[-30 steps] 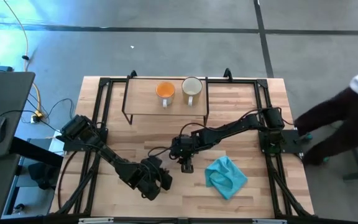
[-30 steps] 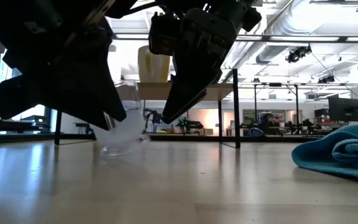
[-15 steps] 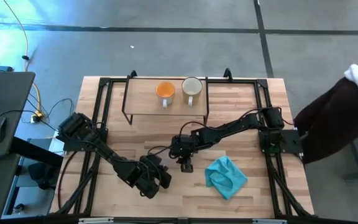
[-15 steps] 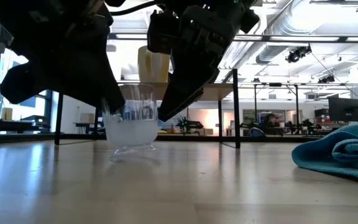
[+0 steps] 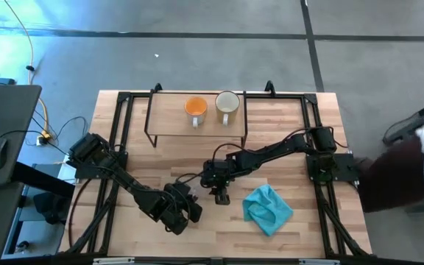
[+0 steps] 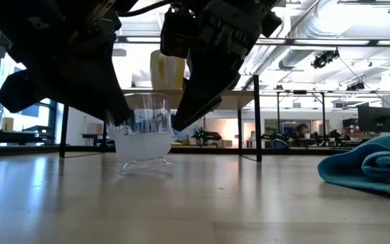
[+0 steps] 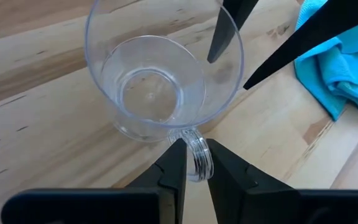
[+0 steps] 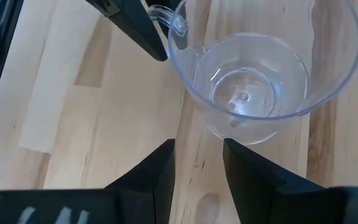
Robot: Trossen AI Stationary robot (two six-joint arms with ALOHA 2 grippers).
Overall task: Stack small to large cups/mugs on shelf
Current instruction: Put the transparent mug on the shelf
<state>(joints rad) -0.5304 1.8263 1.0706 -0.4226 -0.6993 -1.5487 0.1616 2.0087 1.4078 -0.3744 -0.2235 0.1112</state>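
A small clear glass cup (image 7: 160, 81) stands upright on its base on the table (image 5: 160, 165), between my two grippers. My left gripper (image 7: 196, 146) is shut on its handle from the near left. My right gripper (image 8: 197, 149) hovers open just short of the cup's (image 8: 260, 74) other side, with nothing between its fingers. An orange mug (image 5: 195, 108) and a cream-white mug (image 5: 227, 104) stand side by side on the shelf (image 5: 169, 125) at the table's far edge. My left gripper pinches the cup's loop handle (image 7: 196, 158) between its two fingers (image 7: 176, 168), one on each flat side of the loop. The fingers slant down at it from the table's near left. The cup stands upright with its base (image 6: 141, 161) on the table.
A crumpled teal-blue cloth (image 5: 267, 208) lies on the table just right of my right gripper. The shelf's thin black legs (image 6: 257, 118) stand behind the cup. A person (image 5: 418, 158) moves beside the table's right edge. Bare wood lies between the cup and the shelf.
A second ago the glass cup showed blurred and low under my left gripper. It has since shifted a little and come to stand upright on the table, where it has stayed for the last half second. The person at the right has moved along the table's edge.
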